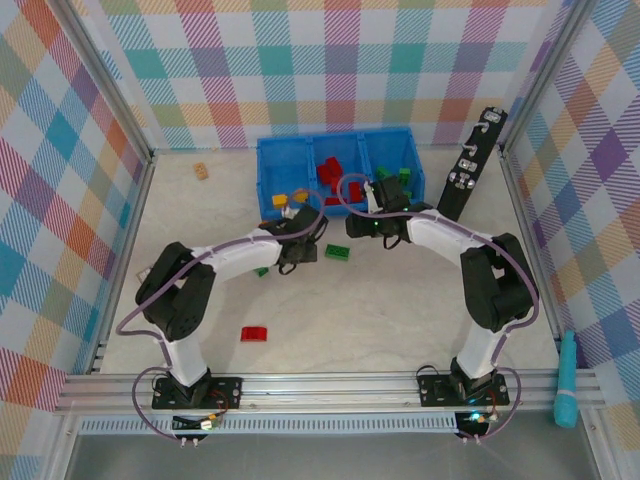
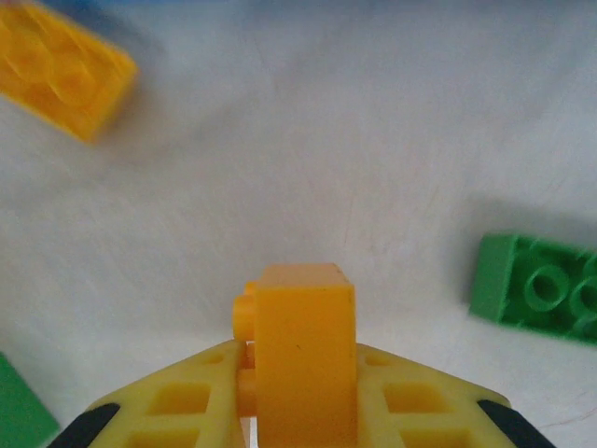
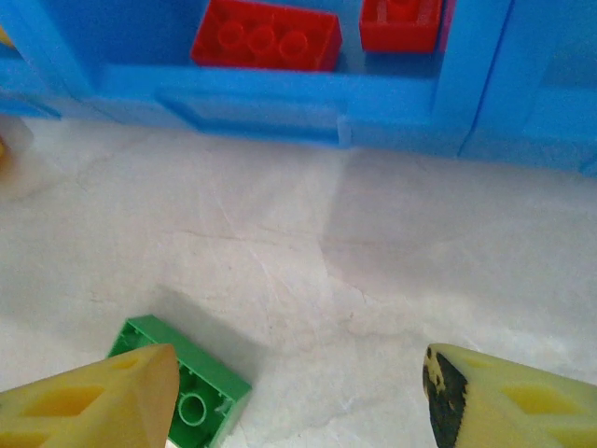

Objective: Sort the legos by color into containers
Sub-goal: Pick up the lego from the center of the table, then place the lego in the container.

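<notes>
- Legos are partly sorted: red bricks (image 3: 266, 37) sit in the blue bin's (image 1: 262, 180) middle compartment, while a stray red brick (image 1: 254, 333) lies on the worktop (image 1: 400, 310), well apart from the bin and near the left arm.
- Left hand (image 2: 300, 392) is clamped on a yellow-orange brick (image 2: 303, 336), which stands on edge with much of it sticking out past the fingertips. A quick swing toward the bin could twist it loose.
- Right hand (image 3: 298, 383) is spread wide over a green brick (image 3: 182, 387) that sits by one finger, not centred. Closing from here would probably shove or tip the brick rather than catch it.
- Both hands work close together just in front of the bin, so crossing paths risks a knock.
- Releasing short of the bin wall, or over the red compartment, would spoil the sort.
</notes>
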You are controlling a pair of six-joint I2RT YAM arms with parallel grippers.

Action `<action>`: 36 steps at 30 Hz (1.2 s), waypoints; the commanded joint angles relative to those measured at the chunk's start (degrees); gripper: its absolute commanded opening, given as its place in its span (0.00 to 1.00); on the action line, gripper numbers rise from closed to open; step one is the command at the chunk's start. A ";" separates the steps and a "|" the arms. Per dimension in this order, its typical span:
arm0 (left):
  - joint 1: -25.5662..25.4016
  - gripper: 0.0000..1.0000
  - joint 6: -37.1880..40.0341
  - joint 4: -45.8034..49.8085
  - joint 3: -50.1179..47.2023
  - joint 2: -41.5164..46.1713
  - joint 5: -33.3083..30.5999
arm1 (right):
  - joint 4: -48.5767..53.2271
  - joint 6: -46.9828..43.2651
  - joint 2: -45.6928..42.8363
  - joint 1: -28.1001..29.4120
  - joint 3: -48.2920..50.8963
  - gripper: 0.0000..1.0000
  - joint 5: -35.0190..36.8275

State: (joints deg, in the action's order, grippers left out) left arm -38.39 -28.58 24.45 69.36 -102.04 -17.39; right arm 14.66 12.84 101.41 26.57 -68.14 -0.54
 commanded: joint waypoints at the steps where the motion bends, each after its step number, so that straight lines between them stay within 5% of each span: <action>1: 3.50 0.26 4.97 0.42 5.40 4.79 -2.07 | 0.85 0.59 -1.54 -0.27 1.47 0.70 -1.71; 11: 13.58 0.27 13.50 -12.50 16.37 -0.67 1.46 | 1.45 1.92 -3.18 -0.11 4.21 0.70 -3.15; 16: 16.49 0.27 11.94 -17.95 22.60 -9.72 6.12 | 1.60 3.34 -4.44 0.93 5.19 0.70 -3.44; 22: 19.10 0.31 7.50 -13.75 33.74 -21.91 11.39 | 2.97 3.81 -6.38 3.32 5.78 0.72 -4.08; 36: 20.29 0.45 4.60 -17.75 29.19 -19.57 16.98 | 4.47 -3.23 -3.64 5.14 3.33 0.79 -3.82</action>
State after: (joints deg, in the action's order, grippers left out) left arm -18.44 -23.18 8.38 100.29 -126.37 -2.96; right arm 18.20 14.11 96.53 31.73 -62.70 -3.55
